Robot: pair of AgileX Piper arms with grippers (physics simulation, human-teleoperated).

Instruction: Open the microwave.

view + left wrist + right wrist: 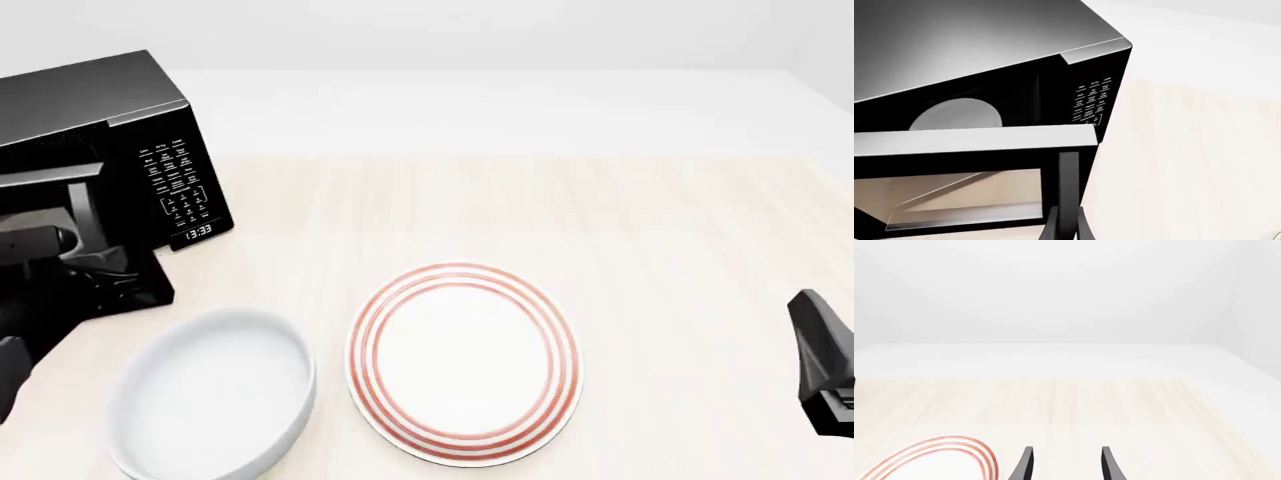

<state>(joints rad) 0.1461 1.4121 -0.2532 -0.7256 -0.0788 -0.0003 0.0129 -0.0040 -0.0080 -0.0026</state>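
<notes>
Perhaps a kitchen: microwave [120,150], plate [465,362], bowl [211,395].

The microwave [100,150] stands at the table's [667,230] far left, its door [967,170] swung out toward the left gripper [114,280], whose fingers straddle the handle [1069,190]. A bowl [207,400] lies just beside that gripper, a plate [465,362] between bowl and right gripper [1064,467].

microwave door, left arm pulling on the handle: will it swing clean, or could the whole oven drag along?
The microwave is a big box sitting flat on the table, so probably heavy enough to stay put. Its door is already partly open and looks rigid, so likely a clean hinge swing. The glossy bar handle between the left gripper fingers may be slippery.
</notes>
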